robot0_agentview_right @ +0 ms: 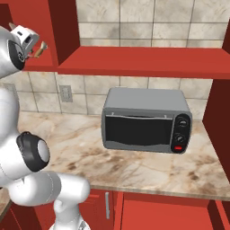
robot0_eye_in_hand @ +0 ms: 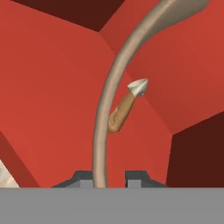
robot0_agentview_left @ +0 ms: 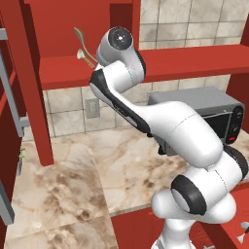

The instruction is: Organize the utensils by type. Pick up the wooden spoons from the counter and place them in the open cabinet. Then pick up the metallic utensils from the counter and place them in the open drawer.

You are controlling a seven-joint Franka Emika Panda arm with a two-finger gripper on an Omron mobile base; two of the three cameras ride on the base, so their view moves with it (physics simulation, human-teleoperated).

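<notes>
Cabinet interior (robot0_eye_in_hand: 52, 87) — pale spoon (robot0_eye_in_hand: 103, 131) bowl cropped

a kitchen: marbled counter (robot0_agentview_left: 63, 194), tiled wall (robot0_agentview_right: 134, 18), red cabinets, a toaster oven (robot0_agentview_right: 146, 121).

Beige tiled wall (robot0_agentview_right: 148, 27) behind, grey socket (robot0_agentview_right: 66, 93) at nine o'clock of the grey toaster oven (robot0_agentview_right: 146, 120); doorless red shelf (robot0_agentview_right: 148, 63) above

Beige marbled counter (robot0_agentview_left: 63, 194) carries grey toaster oven (robot0_agentview_right: 146, 119) near back wall. Red cabinet shelf (robot0_agentview_left: 63, 73) carries wooden spoon with pale beige handle (robot0_eye_in_hand: 124, 109).
</notes>
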